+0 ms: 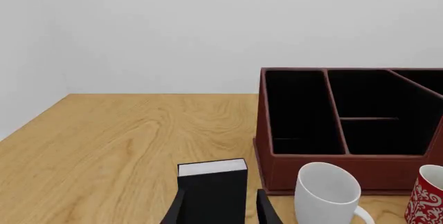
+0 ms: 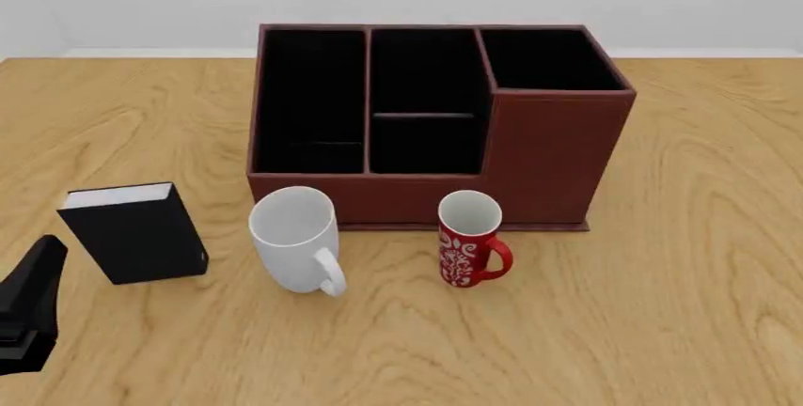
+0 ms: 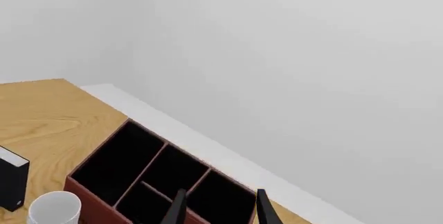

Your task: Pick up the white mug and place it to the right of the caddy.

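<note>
Fingers of both grippers, left (image 1: pixel 220 211) and right (image 3: pixel 219 208), stand apart, holding and touching nothing.

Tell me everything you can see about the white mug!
The plain, glossy white ceramic-looking mug stands upright on the wooden table, its open mouth showing an empty white inside. A loop handle sticks out low on its near right side. It sits just in front of the dark reddish-brown box caddy, between a black book and a slimmer red patterned mug. Nothing grips it.
</note>
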Available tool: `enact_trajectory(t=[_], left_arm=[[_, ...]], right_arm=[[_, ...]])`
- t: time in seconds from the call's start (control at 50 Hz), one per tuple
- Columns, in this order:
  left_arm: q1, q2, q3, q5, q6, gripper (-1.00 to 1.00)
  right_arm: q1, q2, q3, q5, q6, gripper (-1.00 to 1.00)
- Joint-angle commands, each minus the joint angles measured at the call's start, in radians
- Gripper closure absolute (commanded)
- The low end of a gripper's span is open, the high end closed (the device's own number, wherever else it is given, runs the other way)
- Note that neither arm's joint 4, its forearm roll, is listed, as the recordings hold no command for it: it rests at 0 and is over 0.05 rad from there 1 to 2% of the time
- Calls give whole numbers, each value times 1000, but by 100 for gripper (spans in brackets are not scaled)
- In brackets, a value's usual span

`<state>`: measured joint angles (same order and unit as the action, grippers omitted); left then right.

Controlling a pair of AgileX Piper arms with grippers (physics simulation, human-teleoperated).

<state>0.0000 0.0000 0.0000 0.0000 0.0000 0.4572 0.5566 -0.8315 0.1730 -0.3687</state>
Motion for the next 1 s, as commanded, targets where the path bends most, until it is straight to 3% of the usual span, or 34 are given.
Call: enact_trajectory(t=[0.02, 0.22, 0.5, 0.64, 1.0], left_arm=[[0, 0, 0, 0, 0, -100], [0, 0, 0, 0, 0, -100], [0, 0, 0, 0, 0, -100], [0, 0, 0, 0, 0, -100], [0, 0, 0, 0, 0, -100]], right_arm=[[50, 105, -8, -46, -40, -100], [64, 168, -35, -55, -40, -100], [159, 305, -118, 0, 42, -100], [216, 384, -148, 18, 119, -100], [287, 523, -149, 3, 163, -100]])
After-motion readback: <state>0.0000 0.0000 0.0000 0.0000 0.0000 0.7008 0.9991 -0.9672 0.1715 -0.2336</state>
